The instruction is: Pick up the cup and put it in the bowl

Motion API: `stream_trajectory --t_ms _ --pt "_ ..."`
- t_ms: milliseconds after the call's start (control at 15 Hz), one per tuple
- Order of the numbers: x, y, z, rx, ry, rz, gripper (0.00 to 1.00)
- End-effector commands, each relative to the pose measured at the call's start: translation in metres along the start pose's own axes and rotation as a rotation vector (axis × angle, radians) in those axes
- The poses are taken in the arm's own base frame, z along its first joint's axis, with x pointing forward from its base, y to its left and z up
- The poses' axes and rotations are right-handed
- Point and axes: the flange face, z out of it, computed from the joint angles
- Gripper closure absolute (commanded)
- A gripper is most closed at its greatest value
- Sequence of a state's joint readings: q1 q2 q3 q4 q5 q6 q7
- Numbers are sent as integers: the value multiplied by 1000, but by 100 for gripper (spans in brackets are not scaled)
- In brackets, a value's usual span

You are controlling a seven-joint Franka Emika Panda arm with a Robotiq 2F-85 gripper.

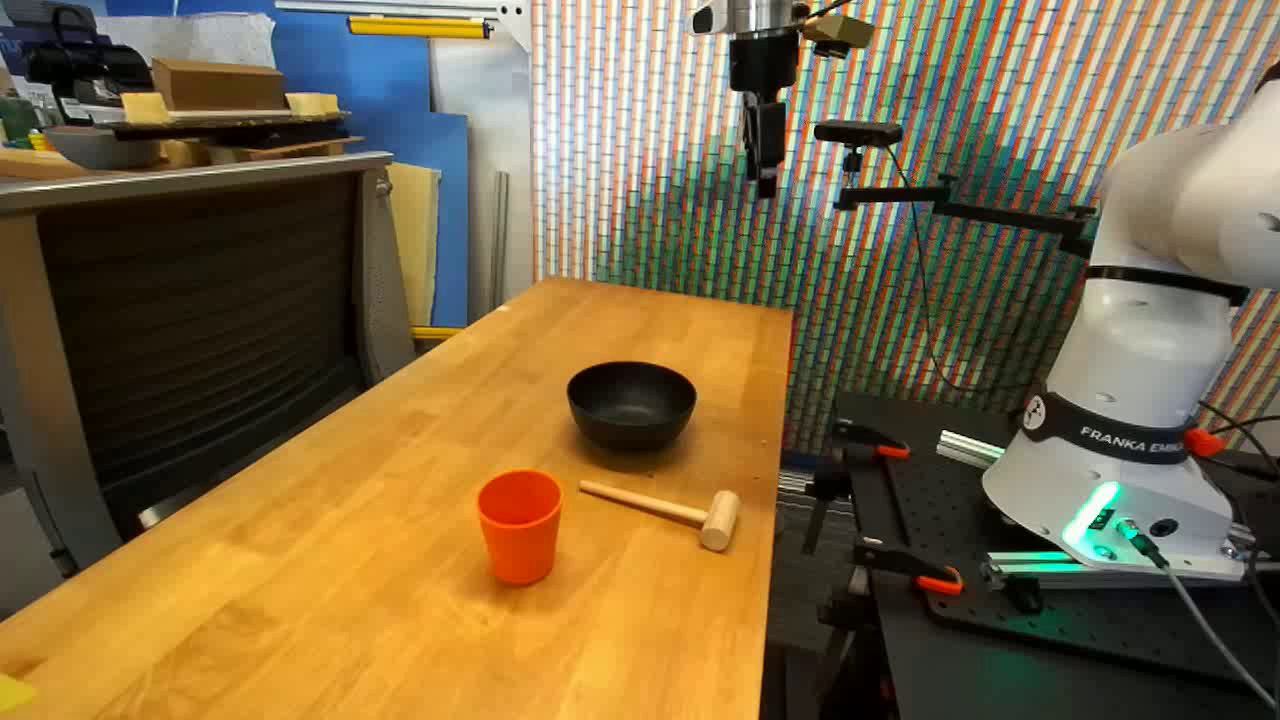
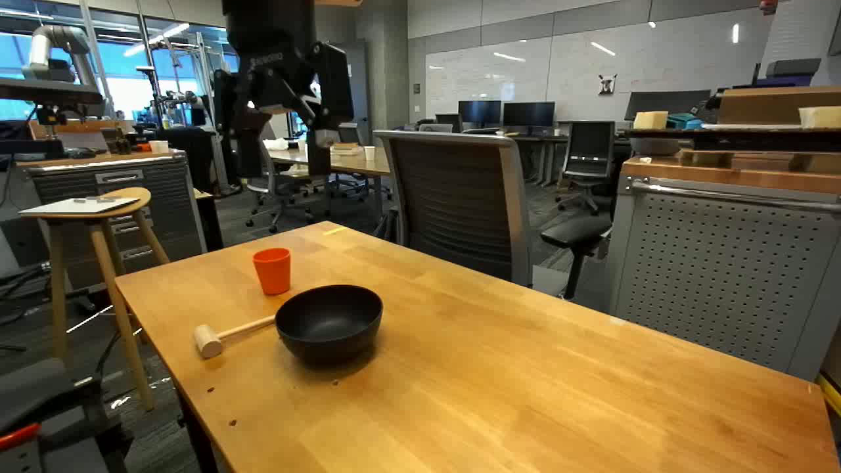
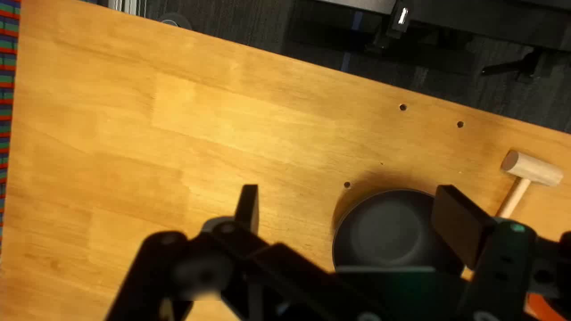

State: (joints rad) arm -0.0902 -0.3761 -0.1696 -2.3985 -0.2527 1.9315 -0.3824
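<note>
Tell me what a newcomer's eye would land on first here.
Probably the bright orange cup, upright on the table, apart from the bowl. Next, the open gripper, hanging above the table. In an exterior view, the multicolored backdrop beyond the table's far end also draws attention.

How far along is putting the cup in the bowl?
Done: nothing visible yet; the cup stands upright on the table, outside the bowl.
In hand: nothing; the gripper hangs open and empty over the table.
Left: the whole job, gripping the cup, lifting it and placing it inside.
</note>
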Motion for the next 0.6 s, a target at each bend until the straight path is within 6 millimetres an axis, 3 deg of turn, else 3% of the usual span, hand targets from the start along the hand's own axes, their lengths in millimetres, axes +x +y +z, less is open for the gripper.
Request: stream_trajectory --t_ms 0,333,533 --pt "0 0 -1 -1 2 1 0" --pt "4 1 -3 2 15 39 0" --pt "34 -25 14 0 55 223 0"
